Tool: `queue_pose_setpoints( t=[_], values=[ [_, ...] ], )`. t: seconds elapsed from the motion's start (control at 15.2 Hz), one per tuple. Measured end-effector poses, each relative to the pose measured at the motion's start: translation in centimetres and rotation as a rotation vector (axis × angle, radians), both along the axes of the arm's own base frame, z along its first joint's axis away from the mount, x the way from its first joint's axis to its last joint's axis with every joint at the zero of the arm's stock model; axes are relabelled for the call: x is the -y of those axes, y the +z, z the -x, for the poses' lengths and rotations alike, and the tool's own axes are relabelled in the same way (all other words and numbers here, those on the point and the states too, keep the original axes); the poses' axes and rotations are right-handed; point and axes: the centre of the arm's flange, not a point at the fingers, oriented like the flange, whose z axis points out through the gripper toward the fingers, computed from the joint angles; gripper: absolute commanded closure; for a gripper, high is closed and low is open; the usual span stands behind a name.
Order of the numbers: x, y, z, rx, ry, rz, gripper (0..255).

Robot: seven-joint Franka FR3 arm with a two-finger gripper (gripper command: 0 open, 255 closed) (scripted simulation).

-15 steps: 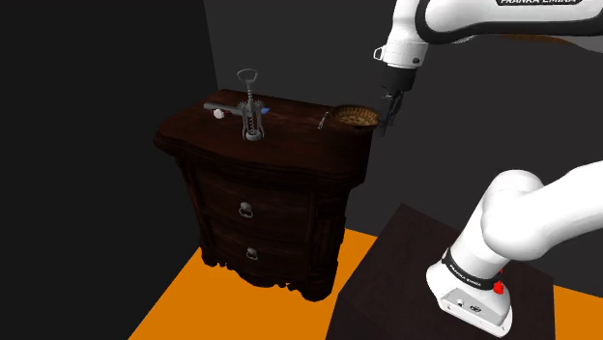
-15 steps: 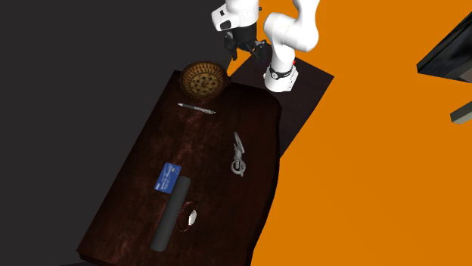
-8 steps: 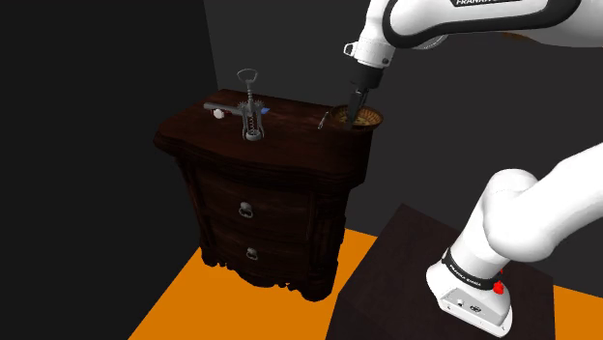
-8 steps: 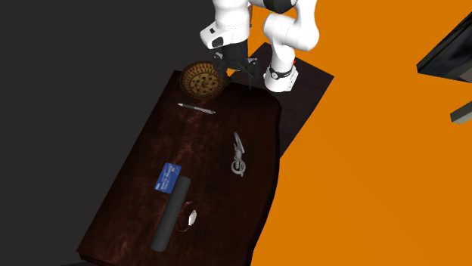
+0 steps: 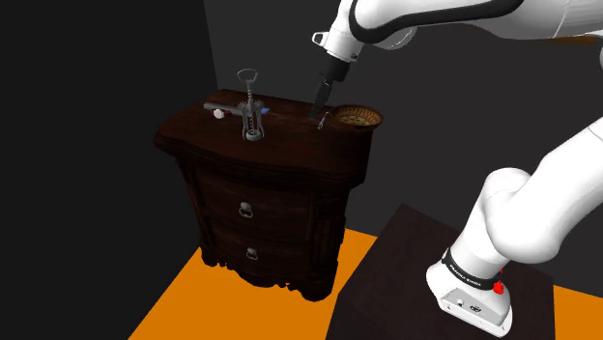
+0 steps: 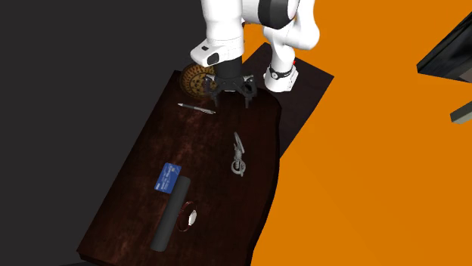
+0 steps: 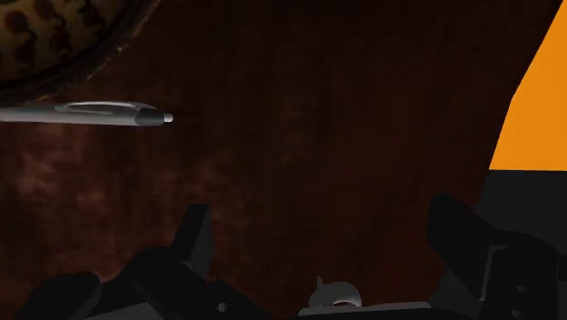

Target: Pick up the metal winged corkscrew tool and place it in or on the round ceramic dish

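Reaching stage: corkscrew untouched, nothing delivered

**Progress.** No part of the task is done, judging by how things lie.
- Gripper (image 6: 227,89): black fingers (image 7: 195,232) stand well apart with nothing between them. It hangs above the dresser top (image 6: 144,162) at the end nearest the stand.
- Corkscrew (image 5: 253,111): grey metal, apparently standing upright with its ring handle uppermost. It sits close to the long edge on the orange-floor side, about midway along, well apart from the gripper.
- Dish (image 5: 358,118): round, brown and speckled, in the corner of the stand-side end. The arm partly covers it in the second exterior view. Nothing is visible inside it.

**Left to do, as a judgement.** Travel along the top to the corkscrew, descend, close on it, lift, carry it back to the dish corner and release.

**Other items on the top.**
- Pen (image 7: 86,113): grey, lying flat just beside the dish, near the open fingers.
- Blue card (image 6: 168,177): flat, toward the end away from the stand.
- Dark cylinder (image 6: 169,215): lying along the top, just beside the card.
- Small white object (image 6: 191,219): next to the cylinder; what it is cannot be told.

**Obstructions.** Bare wood lies between gripper and corkscrew. The pen sits beside the dish, so the return path may pass over it. The corkscrew's tall stance near the edge suggests a tipping risk on contact.
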Motion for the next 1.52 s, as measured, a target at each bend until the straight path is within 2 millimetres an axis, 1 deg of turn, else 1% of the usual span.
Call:
queue_pose_setpoints(
  t=[0.07,0.2,0.4,0.46,0.59,0.79,0.99,1.32,1.52],
  values=[
    [-0.8,0.2,-1.0,0.021,0.024,-0.008,0],
    [-2.1,0.7,-2.4,0.063,0.072,-0.023,0],
    [-3.7,1.0,-4.5,0.125,0.142,-0.046,0],
    [-4.1,1.8,-5.2,0.146,0.166,-0.054,0],
    [-5.7,2.6,-7.0,0.189,0.214,-0.07,0],
    [-7.4,3.9,-8.3,0.247,0.28,-0.091,0],
    [-8.2,3.0,-9.5,0.261,0.296,-0.096,0],
    [-9.5,0.9,-10.4,0.263,0.299,-0.097,0],
    [-9.6,0.6,-10.6,0.263,0.299,-0.097,0]
  ],
)
